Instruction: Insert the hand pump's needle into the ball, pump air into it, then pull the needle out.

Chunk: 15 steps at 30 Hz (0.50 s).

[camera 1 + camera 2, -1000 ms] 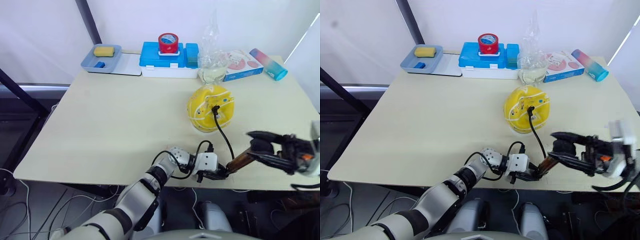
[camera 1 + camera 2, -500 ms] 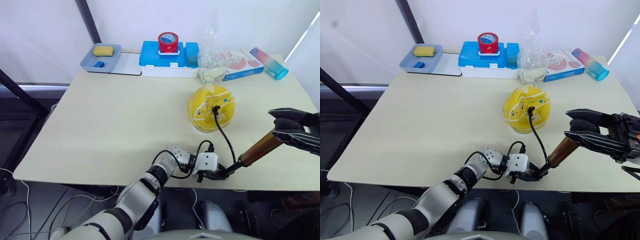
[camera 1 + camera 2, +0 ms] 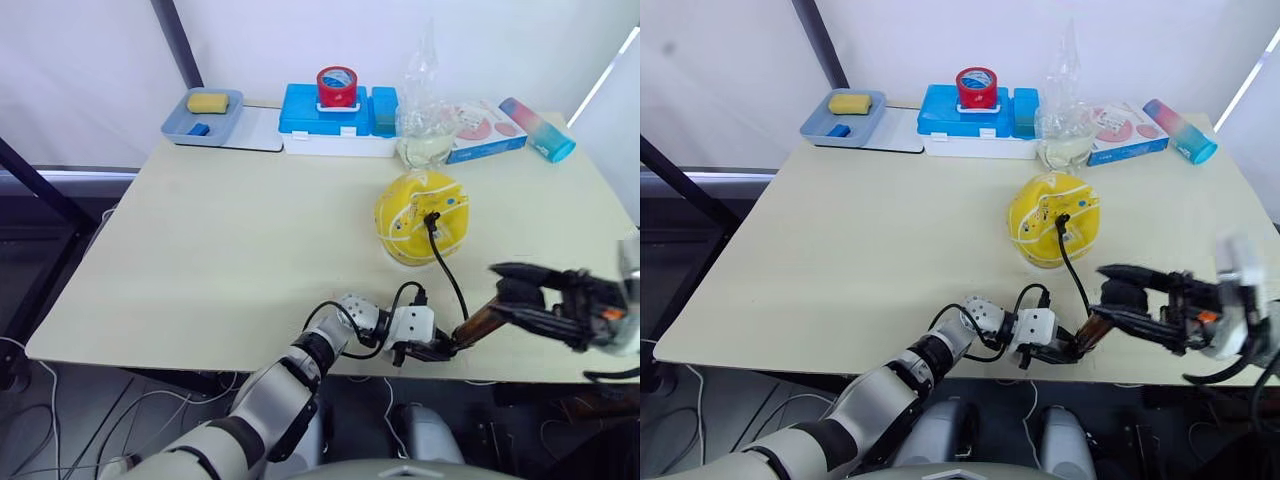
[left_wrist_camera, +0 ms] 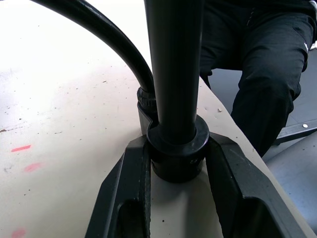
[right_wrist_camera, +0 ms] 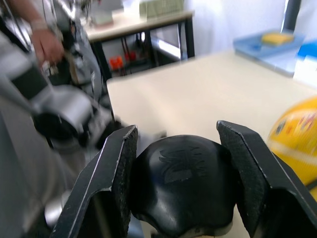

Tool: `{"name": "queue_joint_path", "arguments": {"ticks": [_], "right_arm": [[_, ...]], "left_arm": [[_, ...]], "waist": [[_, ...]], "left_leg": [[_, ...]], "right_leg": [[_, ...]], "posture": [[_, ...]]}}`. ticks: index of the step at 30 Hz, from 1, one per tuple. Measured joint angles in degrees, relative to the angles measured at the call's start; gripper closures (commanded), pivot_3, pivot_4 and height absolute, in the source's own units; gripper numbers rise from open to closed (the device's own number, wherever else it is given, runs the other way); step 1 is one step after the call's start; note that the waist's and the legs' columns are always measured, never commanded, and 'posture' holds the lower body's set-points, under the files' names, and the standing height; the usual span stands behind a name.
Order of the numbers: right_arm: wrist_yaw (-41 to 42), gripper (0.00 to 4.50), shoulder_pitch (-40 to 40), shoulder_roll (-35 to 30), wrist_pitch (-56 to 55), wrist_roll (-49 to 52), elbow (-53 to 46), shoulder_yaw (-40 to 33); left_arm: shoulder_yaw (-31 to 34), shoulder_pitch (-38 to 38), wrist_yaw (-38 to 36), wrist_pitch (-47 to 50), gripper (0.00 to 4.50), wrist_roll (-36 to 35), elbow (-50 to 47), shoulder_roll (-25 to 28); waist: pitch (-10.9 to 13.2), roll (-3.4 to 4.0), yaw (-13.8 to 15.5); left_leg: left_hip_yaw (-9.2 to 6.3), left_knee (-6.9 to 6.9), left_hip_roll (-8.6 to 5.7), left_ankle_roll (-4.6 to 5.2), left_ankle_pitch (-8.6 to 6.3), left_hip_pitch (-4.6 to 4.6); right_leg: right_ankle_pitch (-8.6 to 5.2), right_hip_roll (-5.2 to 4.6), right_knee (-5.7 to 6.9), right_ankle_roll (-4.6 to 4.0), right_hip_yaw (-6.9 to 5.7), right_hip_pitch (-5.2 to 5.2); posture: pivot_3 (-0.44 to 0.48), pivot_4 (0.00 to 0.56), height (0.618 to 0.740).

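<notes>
The hand pump [image 3: 478, 322] is lying tilted near the table's [image 3: 230, 250] front edge, its gold-bronze barrel rising from a black base cap toward a black handle knob [image 5: 181, 176] at about 2 o'clock. The left gripper [image 3: 432, 348] is clamping the base cap between its two black fingers [image 4: 124, 198], pinning it against the tabletop. The right gripper [image 3: 520, 290] is grasping the handle knob, one finger [image 5: 116, 173] on each side of it. The thin black hose [image 3: 447, 272] is curving from the base up toward 12 o'clock, reaching the yellow ball [image 3: 422, 216], where the small black fitting of the needle [image 3: 431, 215] is sitting against the ball's upper face; the pin itself is too small to make out. Well beyond the ball, along the far edge, a blue lidded box [image 3: 336, 120] with a red tape roll [image 3: 337, 85] on top is standing, with a blue tray [image 3: 203, 115] at its 9 o'clock and a clear plastic bag [image 3: 425, 110], a printed carton [image 3: 485, 128] and a pink-and-blue bottle [image 3: 537, 127] at its 3 o'clock.
</notes>
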Motion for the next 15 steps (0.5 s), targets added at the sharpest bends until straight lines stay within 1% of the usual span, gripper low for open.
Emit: {"name": "queue_joint_path", "arguments": {"ticks": [2, 5, 8, 12, 15], "right_arm": [[0.12, 2.46, 1.23, 2.21, -3.74, -4.42, 1.27, 3.63], [0.74, 2.46, 2.69, 4.19, -7.87, -8.88, 3.23, 6.8], [1.9, 2.46, 2.95, 4.85, -10.71, -10.44, 4.07, 7.83], [1.71, 2.46, 2.24, 4.94, -10.37, -9.2, 4.27, 7.43], [2.33, 2.46, 1.97, 3.12, -7.07, -3.27, 4.01, 3.29]], "left_arm": [[0.19, 0.17, -0.33, 0.02, 3.4, -0.03, -0.02, -0.06], [0.24, 0.49, -0.63, 0.02, 3.4, -0.08, -0.21, -0.1], [0.25, 0.76, -0.68, 0.01, 3.4, -0.1, -0.32, -0.18], [0.24, 1.07, -1.0, 0.01, 3.4, -0.1, -0.57, -0.27], [0.24, 1.05, -1.42, 0.01, 3.4, -0.11, -0.51, -0.47]], "waist": [[-0.05, 0.02, 0.03], [-0.07, 0.03, 0.15], [-0.09, 0.07, 0.33], [-0.09, 0.08, 0.54], [-0.06, 0.14, 0.61]], "left_leg": [[0.0, 0.0, 0.0, 0.0, 0.0, 0.0], [0.0, 0.0, 0.0, -0.01, 0.0, 0.0], [0.0, 0.0, 0.0, -0.01, 0.0, 0.02], [-0.02, 0.0, 0.0, -0.01, 0.0, 0.01], [0.01, 0.0, -0.01, -0.01, 0.0, -0.03]], "right_leg": [[0.0, 0.0, 0.0, 0.0, -0.01, 0.0], [0.0, 0.0, 0.0, 0.0, -0.01, 0.0], [0.0, 0.0, 0.0, 0.0, -0.01, 0.02], [0.0, 0.0, 0.0, 0.0, -0.04, 0.01], [0.0, -0.05, -0.02, 0.0, -0.03, 0.0]], "posture": [[0.0, 0.15, 0.739], [0.0, 0.15, 0.739], [0.0, 0.15, 0.739], [0.0, 0.15, 0.739], [0.0, 0.15, 0.739]]}}
